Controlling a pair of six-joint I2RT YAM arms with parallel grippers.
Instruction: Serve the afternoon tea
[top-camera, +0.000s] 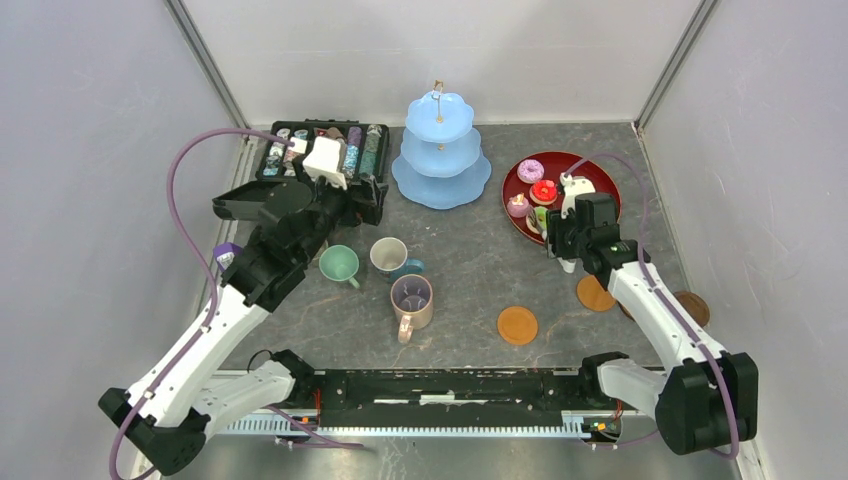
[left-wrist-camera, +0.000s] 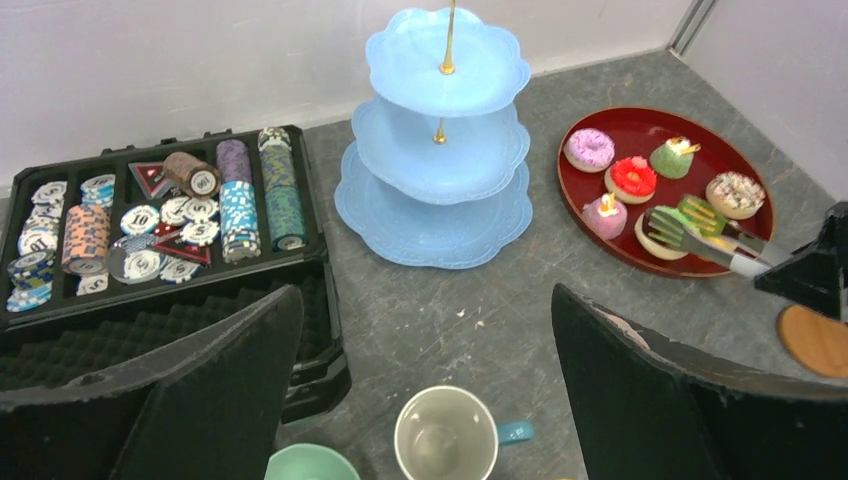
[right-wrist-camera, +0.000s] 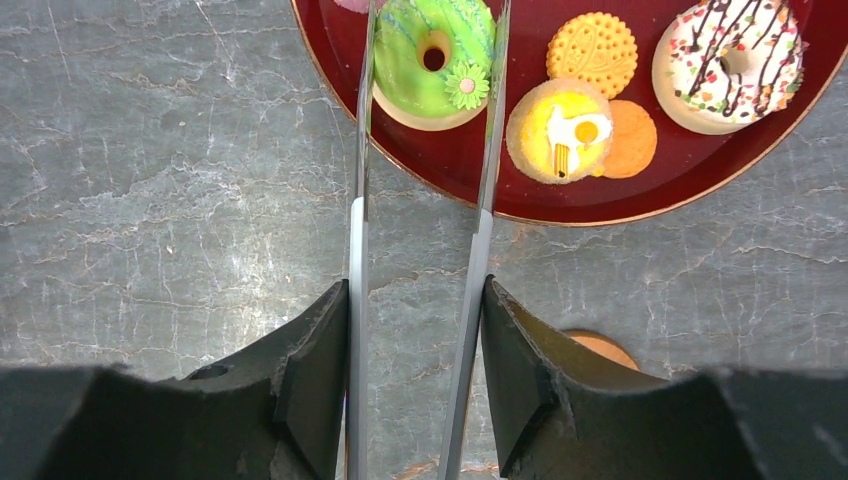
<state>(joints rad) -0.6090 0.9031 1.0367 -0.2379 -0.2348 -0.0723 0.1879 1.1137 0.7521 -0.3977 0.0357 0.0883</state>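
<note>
My right gripper (right-wrist-camera: 415, 290) is shut on the metal tongs (right-wrist-camera: 358, 200). The tong arms stand on either side of a green doughnut (right-wrist-camera: 405, 75) on the red tray (right-wrist-camera: 480, 195), which holds several other pastries (left-wrist-camera: 589, 149). My left gripper (left-wrist-camera: 425, 295) is open and empty above the white-and-blue mug (left-wrist-camera: 446, 435), next to the mint green mug (top-camera: 338, 264). The tall pink-purple mug (top-camera: 411, 298) stands in front of them. The pale-blue three-tier stand (top-camera: 440, 150) is bare. Four brown coasters (top-camera: 517, 325) lie at the front right. The olive mug is not in view.
The open black case of poker chips (left-wrist-camera: 150, 215) stands at the back left, close to my left gripper. Grey walls close in the table on three sides. My right arm (top-camera: 650, 300) reaches over two of the coasters.
</note>
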